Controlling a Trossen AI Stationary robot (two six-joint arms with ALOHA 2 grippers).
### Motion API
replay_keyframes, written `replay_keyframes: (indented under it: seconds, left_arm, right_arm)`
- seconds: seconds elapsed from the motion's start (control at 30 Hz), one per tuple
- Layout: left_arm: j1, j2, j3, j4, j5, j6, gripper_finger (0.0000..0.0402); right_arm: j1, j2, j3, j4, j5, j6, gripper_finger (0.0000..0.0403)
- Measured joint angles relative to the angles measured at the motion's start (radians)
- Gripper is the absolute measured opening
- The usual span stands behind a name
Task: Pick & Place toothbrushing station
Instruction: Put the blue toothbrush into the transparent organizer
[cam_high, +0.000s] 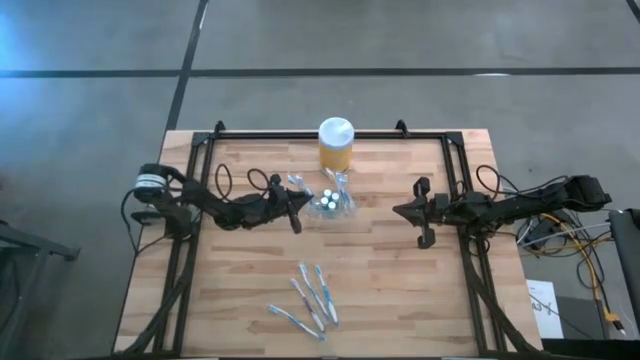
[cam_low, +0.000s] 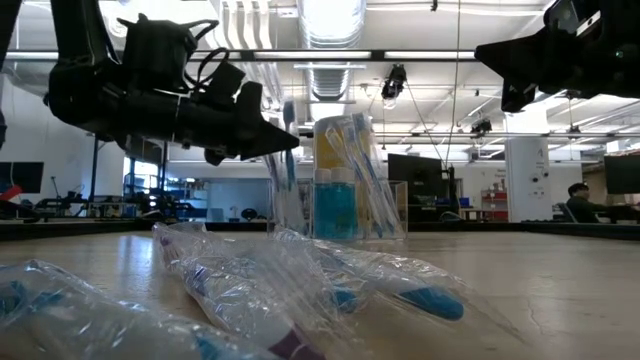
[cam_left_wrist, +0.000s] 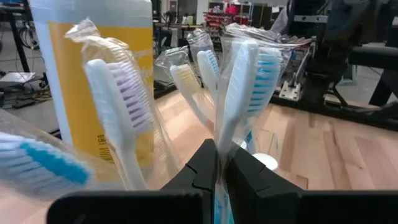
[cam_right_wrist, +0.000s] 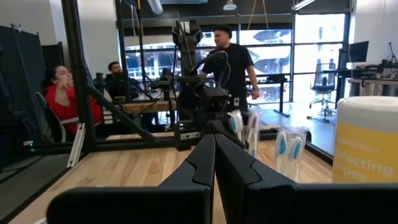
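Observation:
The clear plastic holder (cam_high: 330, 200) stands at the table's middle, and several wrapped blue-and-white toothbrushes (cam_low: 358, 170) stand upright in it beside white-capped round pieces (cam_high: 327, 198). More wrapped toothbrushes (cam_high: 308, 298) lie flat near the front edge. My left gripper (cam_high: 297, 212) is just left of the holder, shut on one wrapped toothbrush (cam_left_wrist: 249, 74). My right gripper (cam_high: 420, 213) is shut and empty, right of the holder and above the table. My left gripper pinches the wrapped toothbrush's handle (cam_left_wrist: 221, 146) between its two fingers, below the bristle head. The fingers come level from the table's left and lie across the handle. The toothbrush stands upright, head up (cam_low: 289, 115). I cannot tell where its lower end rests.
A yellow jar with a white lid (cam_high: 336, 145) stands just behind the holder. A black frame (cam_high: 455, 160) runs along the table's sides and far edge. People show beyond the table in the right wrist view (cam_right_wrist: 233, 62).

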Motion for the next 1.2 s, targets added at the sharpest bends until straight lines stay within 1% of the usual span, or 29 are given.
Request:
replay_keyframes:
  seconds: [0.27, 0.5, 0.63, 0.77, 0.97, 1.1, 1.2]
  left_arm:
    - [0.006, 0.018, 0.001, 0.013, 0.002, -0.032, 0.0026]
    - [0.006, 0.022, -0.004, -0.031, 0.014, -0.033, 0.0062]
    - [0.006, 0.021, -0.004, -0.032, 0.021, -0.032, 0.0075]
    - [0.006, 0.016, -0.004, -0.031, 0.049, -0.019, 0.0088]
    - [0.005, -0.036, -0.004, -0.069, 0.070, -0.018, 0.0120]
    - [0.005, -0.099, -0.004, -0.159, 0.073, -0.018, 0.0147]
    - [0.005, -0.161, -0.004, -0.245, 0.110, -0.024, 0.0172]
  right_arm:
    - [0.000, 0.000, 0.000, 0.000, 0.000, 0.000, 0.0008]
    - [0.000, 0.000, 0.000, -0.001, 0.000, 0.000, 0.0008]
    - [0.000, 0.000, 0.000, -0.002, 0.000, 0.000, 0.0008]
    - [0.000, 0.000, 0.000, -0.002, -0.001, 0.000, 0.0008]
    - [0.000, 0.000, 0.000, -0.003, -0.001, 0.000, 0.0008]
    - [0.000, 0.000, 0.000, -0.005, -0.001, 0.000, 0.0008]
    - [0.000, 0.000, 0.000, -0.007, -0.001, 0.000, 0.0008]
